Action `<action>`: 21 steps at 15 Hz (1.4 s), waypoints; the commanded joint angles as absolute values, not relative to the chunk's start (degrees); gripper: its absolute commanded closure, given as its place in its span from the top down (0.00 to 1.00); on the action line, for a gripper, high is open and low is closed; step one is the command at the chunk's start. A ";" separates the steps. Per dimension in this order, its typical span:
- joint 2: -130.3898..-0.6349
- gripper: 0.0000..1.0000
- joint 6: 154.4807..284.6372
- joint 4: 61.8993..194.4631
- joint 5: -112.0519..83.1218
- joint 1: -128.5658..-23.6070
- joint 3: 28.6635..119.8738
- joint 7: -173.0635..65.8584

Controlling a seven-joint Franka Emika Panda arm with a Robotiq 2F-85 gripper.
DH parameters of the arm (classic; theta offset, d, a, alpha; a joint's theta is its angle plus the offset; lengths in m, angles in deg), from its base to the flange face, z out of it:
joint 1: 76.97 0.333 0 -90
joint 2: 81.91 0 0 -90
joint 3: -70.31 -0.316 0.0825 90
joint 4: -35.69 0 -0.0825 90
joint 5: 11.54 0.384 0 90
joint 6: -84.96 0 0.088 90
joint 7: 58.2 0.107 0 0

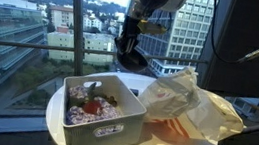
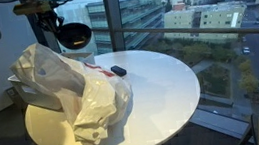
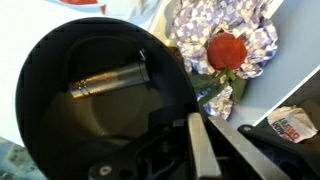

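Gripper: the gripper [image 3: 200, 125] has its jaws closed tight on the near rim of the bowl [image 3: 90, 110]; nothing else is in them
Bowl: black and round; held in the air above the table [image 2: 162, 88], beside the bin [image 1: 81, 135]; it shows also in an exterior view [image 2: 74, 34]
Inside the bowl: a metal tube [image 3: 110, 80] lies loose on the bottom
Handling: the bowl looks stiff and probably light; its smooth rim may turn in a thin pinch, so a hold deep over the rim seems best; if tilted, the tube can roll out
Bin: white; holds patterned wrappers [image 3: 200, 30] and a red fruit [image 3: 227, 50]
Around: a crumpled plastic bag [image 2: 71, 85] lies on the table
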State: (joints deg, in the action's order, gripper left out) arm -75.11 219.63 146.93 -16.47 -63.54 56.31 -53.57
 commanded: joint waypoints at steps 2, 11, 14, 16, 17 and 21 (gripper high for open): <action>-70.37 0.01 222.04 146.39 -7.81 -62.93 54.08 -63.90; -64.75 0.01 223.62 147.16 -5.72 -61.63 51.44 -69.94; -63.63 0.01 223.30 147.25 -5.84 -61.42 51.01 -70.43; -63.23 0.27 222.92 147.17 -5.95 -61.33 50.82 -70.47; -63.11 0.31 222.69 147.04 -5.99 -61.32 50.76 -70.52; -63.47 0.60 220.67 146.62 -7.54 -60.92 51.22 -70.00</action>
State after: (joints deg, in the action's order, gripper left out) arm -62.71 222.39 147.27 -7.09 -61.20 51.04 -69.34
